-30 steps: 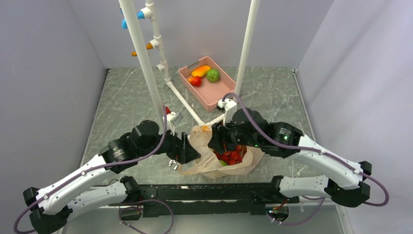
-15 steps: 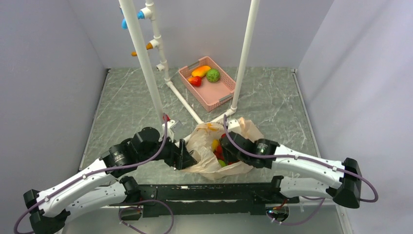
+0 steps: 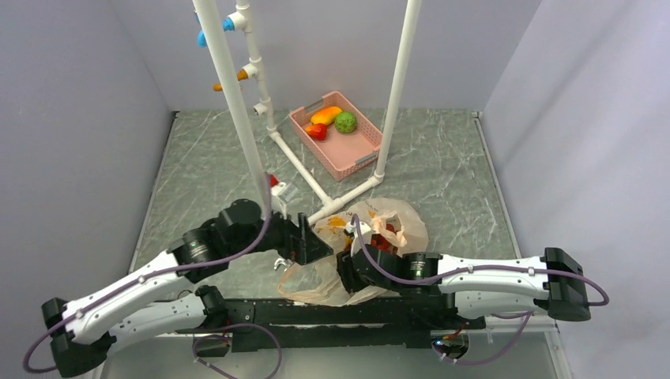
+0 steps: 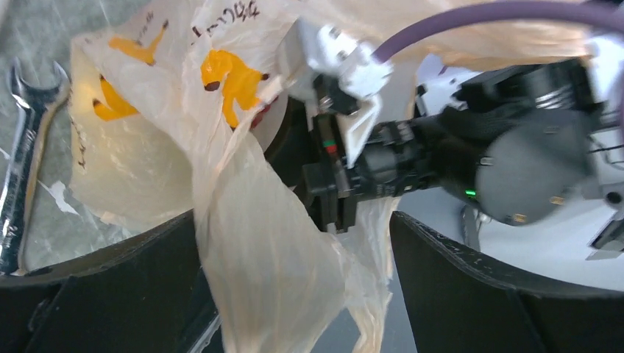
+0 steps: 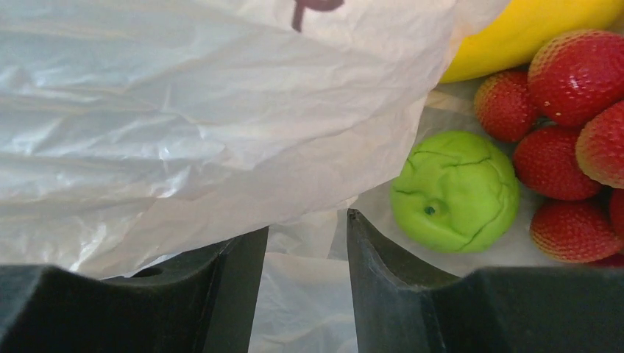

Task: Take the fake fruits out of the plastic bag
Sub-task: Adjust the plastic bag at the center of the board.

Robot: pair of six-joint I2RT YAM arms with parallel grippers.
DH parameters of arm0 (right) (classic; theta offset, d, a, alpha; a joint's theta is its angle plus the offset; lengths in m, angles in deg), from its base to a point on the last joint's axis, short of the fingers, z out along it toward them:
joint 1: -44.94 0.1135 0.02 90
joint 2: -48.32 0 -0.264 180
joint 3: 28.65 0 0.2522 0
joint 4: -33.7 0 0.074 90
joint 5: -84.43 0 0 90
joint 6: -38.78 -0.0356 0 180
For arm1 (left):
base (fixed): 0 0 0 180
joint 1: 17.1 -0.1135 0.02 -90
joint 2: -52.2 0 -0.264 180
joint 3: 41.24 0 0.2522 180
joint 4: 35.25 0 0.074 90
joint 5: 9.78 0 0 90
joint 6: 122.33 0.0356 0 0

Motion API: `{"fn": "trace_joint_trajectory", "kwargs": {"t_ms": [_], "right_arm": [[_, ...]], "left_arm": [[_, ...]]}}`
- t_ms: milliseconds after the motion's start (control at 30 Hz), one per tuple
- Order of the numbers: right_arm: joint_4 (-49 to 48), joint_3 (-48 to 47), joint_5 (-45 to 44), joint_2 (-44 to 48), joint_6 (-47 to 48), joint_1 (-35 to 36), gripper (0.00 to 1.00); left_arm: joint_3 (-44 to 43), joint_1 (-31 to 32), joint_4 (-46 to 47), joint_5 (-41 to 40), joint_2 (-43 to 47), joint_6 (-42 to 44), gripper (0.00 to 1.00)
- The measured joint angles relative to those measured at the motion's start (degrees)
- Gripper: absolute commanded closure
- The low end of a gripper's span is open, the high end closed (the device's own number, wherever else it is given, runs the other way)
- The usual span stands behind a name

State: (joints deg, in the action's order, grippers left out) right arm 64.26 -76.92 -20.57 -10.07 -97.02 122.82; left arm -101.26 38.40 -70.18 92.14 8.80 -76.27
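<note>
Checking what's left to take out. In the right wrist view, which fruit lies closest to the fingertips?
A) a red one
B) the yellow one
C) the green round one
C: the green round fruit sits just beyond the right gripper, the red fruits and yellow fruit farther off.

**The grey-green marble-patterned tabletop (image 3: 197, 158) and its load**

We see four things resting on this surface. A pink slotted plastic basket (image 3: 353, 150) sits at an angle toward the far middle. A white plastic pipe frame (image 3: 296, 162) stands beside it, one foot running diagonally toward the centre. A thin translucent peach-beige plastic bag (image 3: 316, 276) lies crumpled by the near edge. A silver open-ended metal wrench (image 4: 18, 169) lies flat just beside the bag.
</note>
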Motion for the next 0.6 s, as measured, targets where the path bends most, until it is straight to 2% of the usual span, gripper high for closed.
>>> {"fn": "trace_joint_trajectory", "kwargs": {"t_ms": [67,100,200,267,300,367,467,600], "right_arm": [[0.20,0.00,-1.07,-0.20,-0.59,0.11,0.53],[0.42,0.00,-1.90,0.46,-0.92,0.15,0.53],[3.43,-0.04,-6.12,5.33,-2.62,-0.33,0.53],[6.84,-0.04,-8.96,9.86,-4.63,-1.75,0.55],[9.03,-0.07,-10.64,12.28,-6.01,-3.04,0.57],[14.34,-0.31,-13.57,16.13,-10.54,-5.99,0.61],[28.17,-0.74,-18.25,22.69,-23.37,-10.93,0.64],[42.80,0.17,-22.77,34.32,-38.82,-12.07,0.65]], "left_arm": [[0.17,1.31,0.22,0.07,-3.48,0.20,0.10],[0.55,2.25,0.74,0.22,-5.38,0.28,0.22],[3.78,4.50,2.43,1.01,-9.01,0.09,0.68],[6.45,5.35,2.78,1.33,-9.27,0.07,0.95],[7.23,5.64,2.73,1.29,-9.25,0.04,1.00],[8.09,6.08,2.75,0.92,-9.27,-0.24,1.00],[8.87,6.80,3.91,-0.28,-9.22,-0.33,1.00],[10.69,7.58,5.42,-2.01,-8.02,-0.74,1.00]]}}
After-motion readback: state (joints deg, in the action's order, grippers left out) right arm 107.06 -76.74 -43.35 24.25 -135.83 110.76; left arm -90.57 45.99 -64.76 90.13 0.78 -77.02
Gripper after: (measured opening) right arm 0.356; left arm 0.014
